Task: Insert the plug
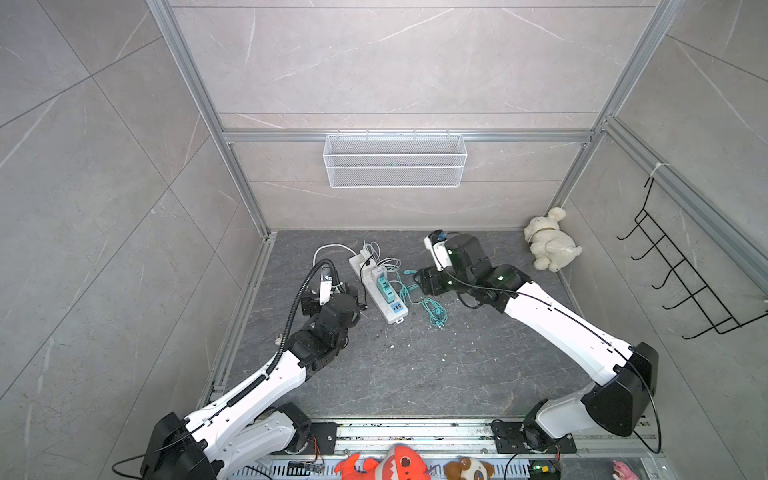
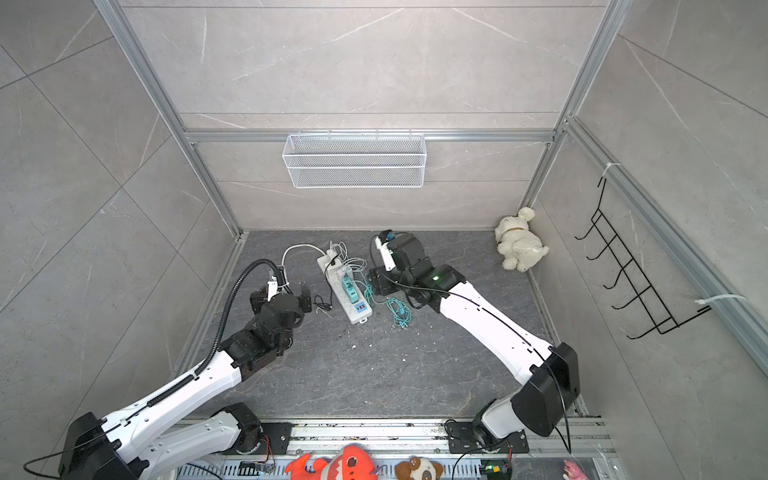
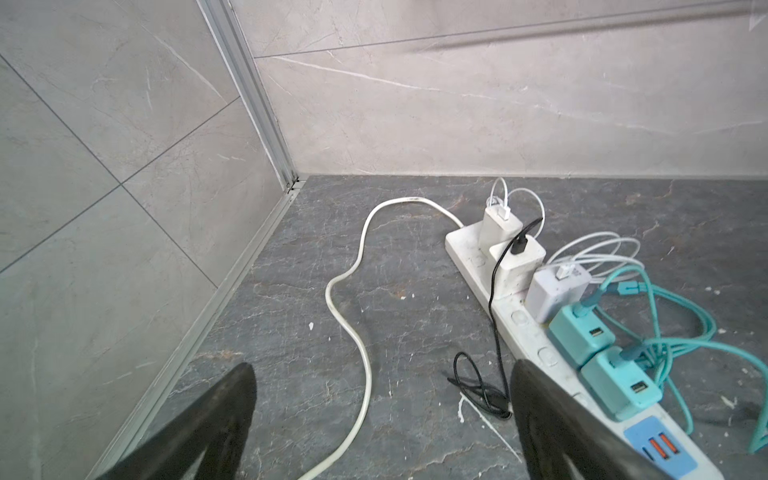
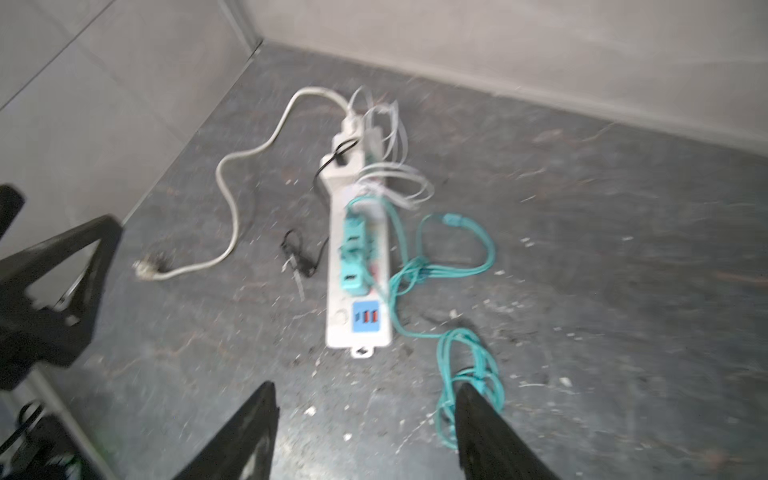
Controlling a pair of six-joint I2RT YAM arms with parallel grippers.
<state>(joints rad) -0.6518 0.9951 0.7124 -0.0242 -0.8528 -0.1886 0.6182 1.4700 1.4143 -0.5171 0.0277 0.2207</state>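
Teal chargers (image 3: 582, 336) plugged into power strip (image 1: 377, 286); left gripper (image 3: 382, 370) left of it, wide open, empty; right gripper (image 4: 365, 388) right, parted, empty.

Dark stone-look floor (image 1: 415, 374), white power strip (image 1: 390, 318), teal cable coils (image 1: 434, 311) beside it, plush dog (image 1: 548, 243) in corner.

Motion blur smears the power strip (image 4: 337, 291) in the right wrist view.

Your left arm (image 1: 266, 382) and right arm (image 1: 561, 328) reached forward, angled inward toward each other, wrists tipped downward. Your left gripper (image 3: 382, 370) held its jaws spread wide, empty; your right gripper (image 4: 365, 388) had its jaws parted, likewise gripping nothing.
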